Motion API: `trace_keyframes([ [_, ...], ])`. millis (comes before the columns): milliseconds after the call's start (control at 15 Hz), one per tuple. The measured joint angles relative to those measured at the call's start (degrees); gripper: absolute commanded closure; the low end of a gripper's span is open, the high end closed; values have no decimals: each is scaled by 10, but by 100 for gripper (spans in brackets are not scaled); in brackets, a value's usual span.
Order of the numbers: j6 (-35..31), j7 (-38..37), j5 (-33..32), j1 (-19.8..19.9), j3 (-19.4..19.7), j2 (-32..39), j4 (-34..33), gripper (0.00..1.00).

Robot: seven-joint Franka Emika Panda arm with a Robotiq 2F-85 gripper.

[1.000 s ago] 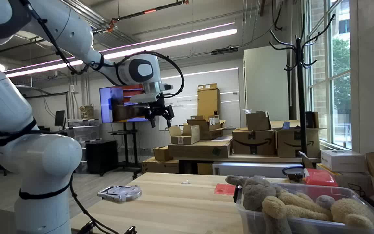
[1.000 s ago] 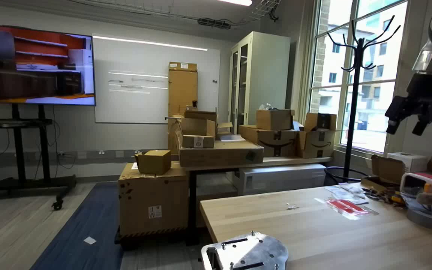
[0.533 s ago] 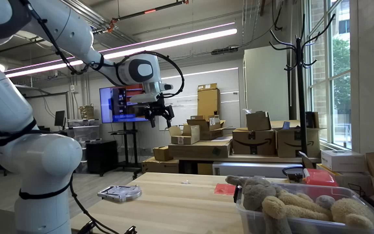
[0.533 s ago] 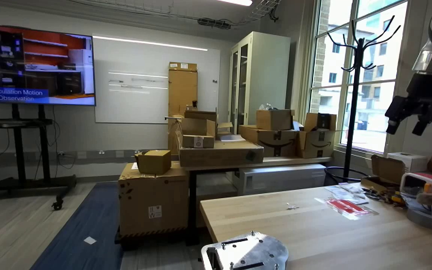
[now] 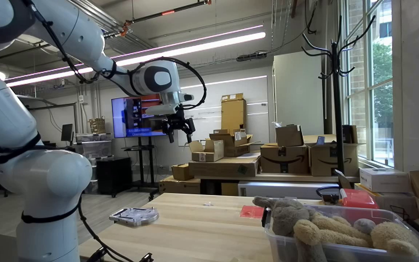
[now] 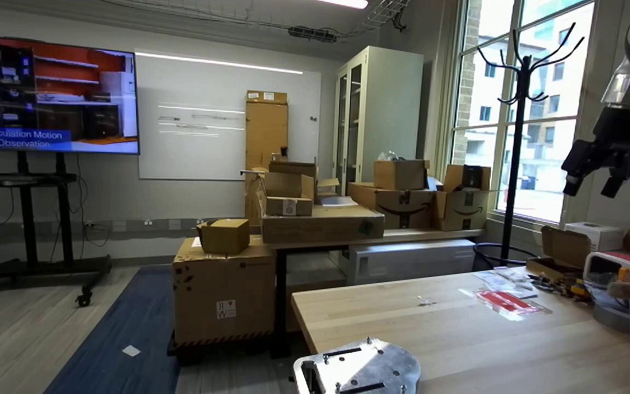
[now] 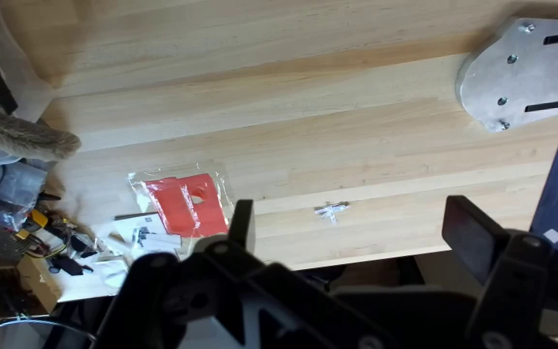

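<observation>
While my gripper (image 5: pixel 180 139) hangs high above the bench (image 5: pixel 209 233), its jaws are spread wide and hold nothing. In the wrist view I see a small shiny scrap (image 7: pixel 331 210) between the fingers but well below them, near the bench's far edge in both exterior views. A red packet (image 7: pixel 187 206) lies farther right along that edge, and a metal plate (image 5: pixel 135 216) sits at the left edge there. I'd call this a looking step; a grab calls for coming down slowly, jaws apart.
</observation>
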State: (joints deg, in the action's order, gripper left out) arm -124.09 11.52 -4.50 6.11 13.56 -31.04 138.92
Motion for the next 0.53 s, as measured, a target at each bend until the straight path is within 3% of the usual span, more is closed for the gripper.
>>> trace_keyframes([
  [533, 0, 2, 0, 0, -4, 5, 12, 0],
])
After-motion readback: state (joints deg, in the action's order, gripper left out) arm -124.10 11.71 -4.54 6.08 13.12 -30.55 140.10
